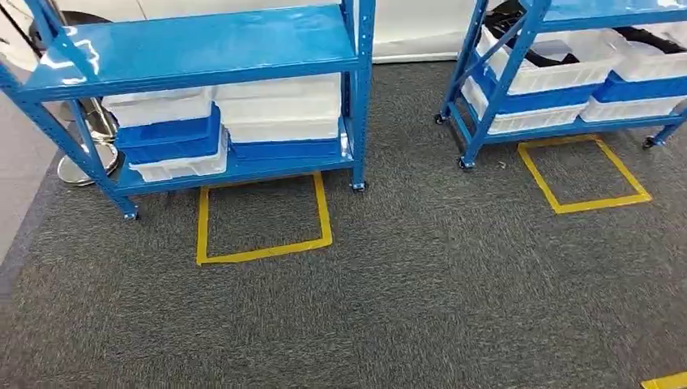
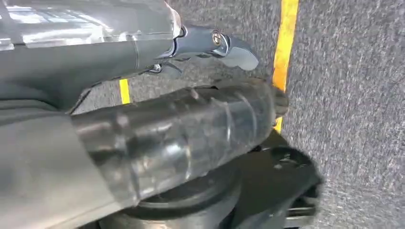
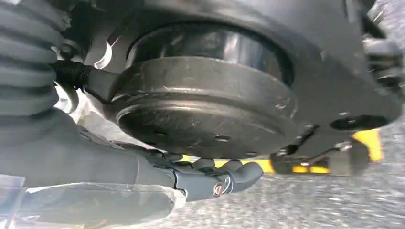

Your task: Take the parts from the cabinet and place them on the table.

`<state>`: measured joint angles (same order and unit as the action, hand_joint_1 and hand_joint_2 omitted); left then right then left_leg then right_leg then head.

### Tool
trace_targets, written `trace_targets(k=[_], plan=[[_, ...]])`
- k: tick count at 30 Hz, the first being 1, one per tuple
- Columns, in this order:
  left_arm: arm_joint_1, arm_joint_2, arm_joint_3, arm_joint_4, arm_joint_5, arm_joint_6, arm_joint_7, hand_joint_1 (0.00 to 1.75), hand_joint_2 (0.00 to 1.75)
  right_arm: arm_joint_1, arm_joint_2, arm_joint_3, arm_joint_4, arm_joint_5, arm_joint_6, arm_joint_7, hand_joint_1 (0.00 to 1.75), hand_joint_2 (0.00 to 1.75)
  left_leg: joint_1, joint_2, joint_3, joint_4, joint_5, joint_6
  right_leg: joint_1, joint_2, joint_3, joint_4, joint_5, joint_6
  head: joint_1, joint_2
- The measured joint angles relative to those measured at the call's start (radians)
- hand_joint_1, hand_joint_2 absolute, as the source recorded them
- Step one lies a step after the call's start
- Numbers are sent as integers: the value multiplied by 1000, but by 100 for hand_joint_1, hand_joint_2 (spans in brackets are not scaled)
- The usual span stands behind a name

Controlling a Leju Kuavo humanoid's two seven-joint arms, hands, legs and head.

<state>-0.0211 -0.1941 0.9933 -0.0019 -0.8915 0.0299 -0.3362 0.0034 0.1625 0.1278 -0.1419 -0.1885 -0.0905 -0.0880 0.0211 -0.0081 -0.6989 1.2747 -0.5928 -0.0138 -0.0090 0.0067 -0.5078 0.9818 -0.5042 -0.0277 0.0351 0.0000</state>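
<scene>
We saw two blue racks, the left rack [image 1: 202, 49] and the right rack [image 1: 518, 97], each carrying stacked white and blue bins [image 1: 174, 138] on a low shelf; the parts inside were hidden, so no count could be made. We judged the bins stiff, light plastic, best taken by the rims. The left hand [image 2: 210, 47] and right hand [image 3: 215, 179] hung over the carpet, holding nothing, fingers loosely apart.

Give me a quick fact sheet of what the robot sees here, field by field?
Floor: dark grey carpet
Left rack: blue shelving holding stacked white and blue bins
Right rack: second blue shelving, also with white and blue bins
Floor marks: yellow tape square before the left rack, another before the right
Left hand: empty, hanging over the carpet
Right hand: empty, hanging over the carpet
</scene>
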Motion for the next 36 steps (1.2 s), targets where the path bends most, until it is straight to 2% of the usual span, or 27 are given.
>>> trace_targets(k=[1,2,4,5,6,9,11,12,14,15,16,18,19,20,21,22,23,24,25,27,28,30,31,32,33,34,36], plan=[[-12,4,-3,-1,-2,-19,17,0,0,-3,5,-1,0,-2,-13,23,0,0,5,3,0,-3,19,-4,-1,-8,1,2,-2,2,0,0],[-21,12,-8,-26,-7,-53,52,0,0,-6,8,-2,0,-2,-26,43,0,0,9,4,22,-47,54,-8,-2,-12,2,4,-5,5,0,0],[-35,12,-14,-79,-7,-100,97,0,0,-8,11,-3,-3,0,-34,62,0,0,13,7,113,-209,136,-6,-5,-18,9,11,-16,13,0,0],[-38,11,-17,-98,-6,-106,106,0,0,-9,12,-3,-4,1,-35,64,0,0,12,8,139,-250,119,-3,-5,-20,11,12,-20,18,0,0],[-40,6,-19,-123,-5,-110,114,0,0,-10,13,-4,-4,3,-35,67,0,0,4,7,144,-269,108,5,1,-19,10,17,-29,30,0,0],[-34,-2,-20,-180,5,-120,128,0,0,-10,13,-6,-6,7,-36,67,0,0,6,6,149,-274,100,30,1,-18,26,23,-13,50,0,0],[-20,-16,-20,-219,14,-134,141,0,0,-8,13,-6,-8,13,-36,62,0,0,8,7,181,-283,94,46,-5,-15,14,66,-36,57,2,0],[-18,-21,-20,-235,19,-142,146,0,0,-7,13,-6,-8,15,-35,56,0,0,7,6,187,-283,91,50,-2,-13,-16,118,-64,58,2,0],[-12,-33,-20,-261,26,-158,157,0,0,-6,13,-6,-10,19,-34,43,0,0,1,5,196,-283,78,56,-2,-8,-119,273,-130,65,2,0],[-8,-38,-20,-277,29,-163,158,0,0,-5,13,-6,-11,24,-31,37,0,0,-1,3,204,-283,70,56,-1,-7,-163,328,-140,65,2,0],[-3,-41,-20,-287,32,-167,163,0,0,-3,13,-6,-11,28,-28,33,0,0,-1,2,215,-283,62,55,-1,-7,-184,336,-125,62,2,0],[3,-46,-20,-303,35,-170,166,0,0,-2,13,-6,-12,33,-23,29,0,0,-1,0,248,-283,39,52,-1,-8,-168,228,-47,55,2,0],[3,-48,-20,-310,36,-171,166,0,0,-1,13,-6,-12,35,-22,27,0,0,-1,0,265,-283,26,48,-1,-8,-147,151,4,48,2,0],[6,-51,-20,-314,37,-174,166,0,0,4,12,-6,-12,36,-20,25,0,0,-1,0,271,-285,12,45,0,-8,-139,81,76,41,2,0],[5,-53,-20,-316,40,-176,170,0,0,6,10,-5,-10,37,-17,24,0,0,-3,0,287,-279,4,40,8,-8,-149,94,67,37,-3,0],[0,-54,-22,-321,45,-177,174,0,0,5,9,-4,-10,42,-15,24,0,0,-2,-1,281,-287,-3,29,14,-9,-139,83,62,31,-1,0],[1,-54,-23,-325,47,-176,178,0,0,6,11,-3,-11,44,-13,24,0,0,-2,1,298,-293,-4,23,14,-7,-135,72,62,25,0,0],[0,-54,-25,-326,50,-176,179,0,0,6,12,-2,-11,46,-11,25,0,0,-1,1,297,-285,13,17,15,-7,-126,67,54,14,-1,0],[-5,-55,-25,-326,55,-175,182,0,0,4,13,-1,-11,47,-11,28,0,0,-2,0,275,-242,38,10,9,-3,-105,56,52,9,-1,0],[-8,-55,-27,-327,59,-170,183,0,0,6,13,0,-11,48,-11,36,0,0,0,3,179,-81,85,7,4,-9,-66,26,39,-2,0,0],[-8,-55,-27,-327,61,-170,184,0,0,7,13,1,-10,48,-11,38,0,0,1,3,126,-15,68,3,3,-9,-46,17,30,-4,0,0],[-5,-55,-29,-327,64,-168,184,0,0,8,13,2,-10,48,-11,42,0,0,1,3,50,32,-36,0,3,-4,-3,2,8,-4,0,0],[-2,-55,-29,-327,66,-167,186,0,0,9,13,2,-10,48,-11,43,0,0,1,3,28,24,-83,1,3,1,18,-2,-5,-3,-1,0],[-1,-54,-30,-327,66,-167,186,0,0,11,13,2,-10,48,-11,43,0,0,1,3,13,-1,-106,2,3,4,40,-3,-20,-2,0,0],[-1,-53,-31,-327,67,-165,186,0,0,12,13,3,-9,48,-11,45,0,0,1,3,7,-47,-97,4,3,6,63,-4,-37,0,-1,0],[0,-53,-32,-327,70,-162,186,0,0,13,13,3,-9,48,-11,46,0,0,-1,3,8,-110,-36,10,4,6,84,-4,-56,2,0,0],[8,-49,-34,-327,78,-157,184,0,0,15,13,3,-5,48,-11,51,0,0,-13,11,-1,-230,203,26,9,6,108,2,-91,10,0,0]])
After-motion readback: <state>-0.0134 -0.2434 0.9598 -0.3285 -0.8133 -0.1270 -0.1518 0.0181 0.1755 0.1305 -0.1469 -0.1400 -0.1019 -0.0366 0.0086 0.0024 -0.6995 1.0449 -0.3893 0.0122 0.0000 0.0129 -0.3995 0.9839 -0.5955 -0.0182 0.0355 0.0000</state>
